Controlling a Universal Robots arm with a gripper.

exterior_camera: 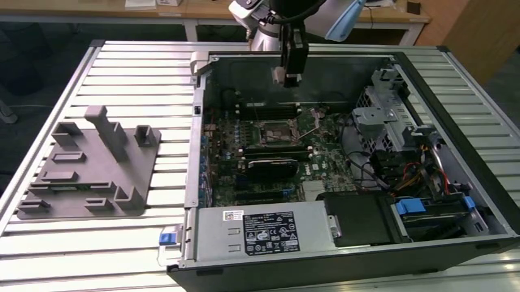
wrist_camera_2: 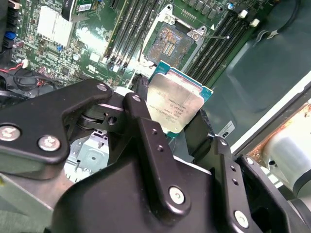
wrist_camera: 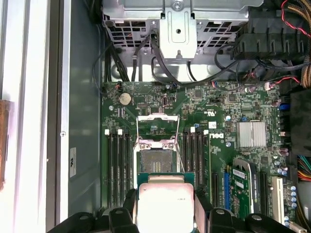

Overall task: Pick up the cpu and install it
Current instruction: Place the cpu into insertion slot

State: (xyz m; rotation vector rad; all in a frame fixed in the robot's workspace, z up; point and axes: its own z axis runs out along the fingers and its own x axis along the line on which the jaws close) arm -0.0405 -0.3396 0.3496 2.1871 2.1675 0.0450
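Over on the exterior view's left the grey fixture tray (exterior_camera: pixel 89 173) sits on the slatted table (exterior_camera: pixel 130 67), and to its right the gripper (exterior_camera: pixel 287 78) hangs above the open computer case (exterior_camera: pixel 243 56), its fingers (wrist_camera_2: pixel 143 121) pinching the cpu (wrist_camera_2: pixel 176 103) well above the motherboard socket (exterior_camera: pixel 276 132).

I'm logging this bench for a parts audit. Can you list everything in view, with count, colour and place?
cpu: one, silver top, held in the gripper above the motherboard.
socket: one, silver-framed, open and empty, on the motherboard.
motherboard: one, green, inside the computer case.
computer case: one, black, side open, on the table.
power supply: one, silver, inside the case.
fixture tray: one, grey, on the table at the exterior view's left.
table: one, slatted metal.
gripper: one, black, shut on the cpu.
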